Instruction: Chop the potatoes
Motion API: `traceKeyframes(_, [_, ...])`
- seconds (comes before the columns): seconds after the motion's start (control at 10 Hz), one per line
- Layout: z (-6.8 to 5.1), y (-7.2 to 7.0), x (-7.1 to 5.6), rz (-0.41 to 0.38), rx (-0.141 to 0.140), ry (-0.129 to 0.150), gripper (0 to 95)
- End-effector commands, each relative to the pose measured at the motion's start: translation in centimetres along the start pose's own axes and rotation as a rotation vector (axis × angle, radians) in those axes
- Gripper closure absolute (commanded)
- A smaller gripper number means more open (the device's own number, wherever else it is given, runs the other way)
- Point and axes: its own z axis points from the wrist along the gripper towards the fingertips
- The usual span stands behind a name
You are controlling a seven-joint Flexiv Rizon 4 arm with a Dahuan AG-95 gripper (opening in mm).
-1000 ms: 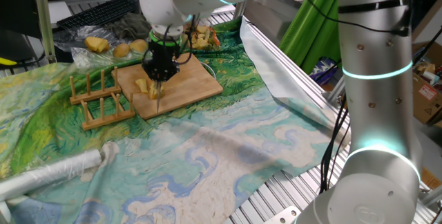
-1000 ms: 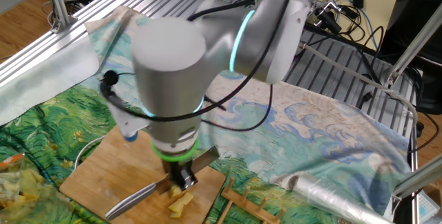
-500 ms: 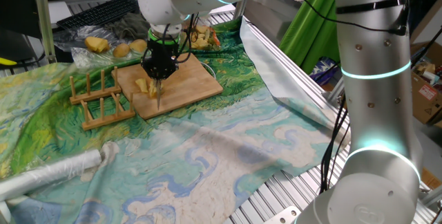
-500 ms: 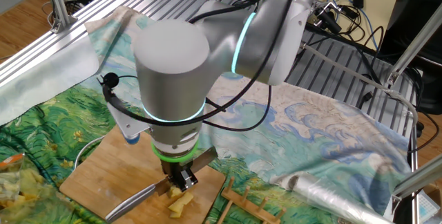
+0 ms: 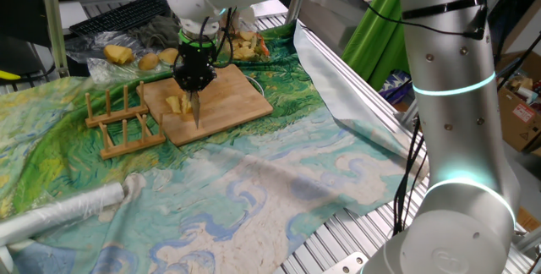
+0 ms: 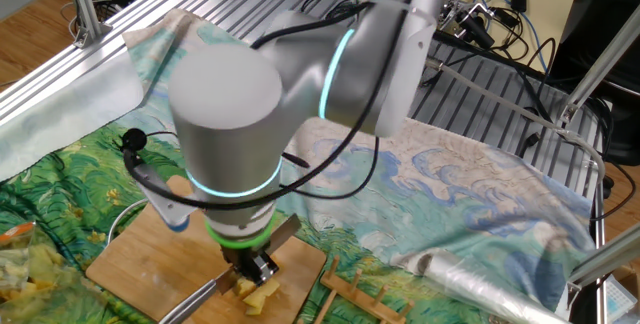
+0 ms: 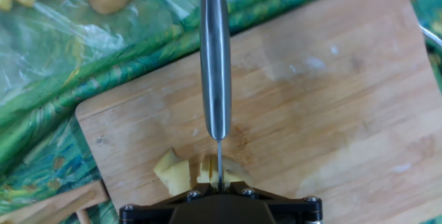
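Rack (image 5: 122, 122) beside board (image 5: 228, 101); potatoes (image 7: 181, 171) under knife (image 7: 215, 58).

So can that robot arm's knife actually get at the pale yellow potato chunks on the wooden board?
Probably yes. The gripper holds the steel knife directly over the potato chunks on the wooden cutting board, and nothing lies between blade and potato.

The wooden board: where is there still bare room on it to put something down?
The board is bare along its far right half, away from the knife. Near the knife's tip it is crowded with potato pieces. In one fixed view, the cloth in front of the board is bare too.
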Motion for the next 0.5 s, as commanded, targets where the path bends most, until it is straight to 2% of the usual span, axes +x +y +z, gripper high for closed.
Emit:
traceKeyframes(0.1, [0.92,-0.32,0.12,-0.016,-0.001,0.002,95.0])
traceKeyframes(0.5, [0.52,-0.48,0.18,-0.027,0.006,0.007,95.0])
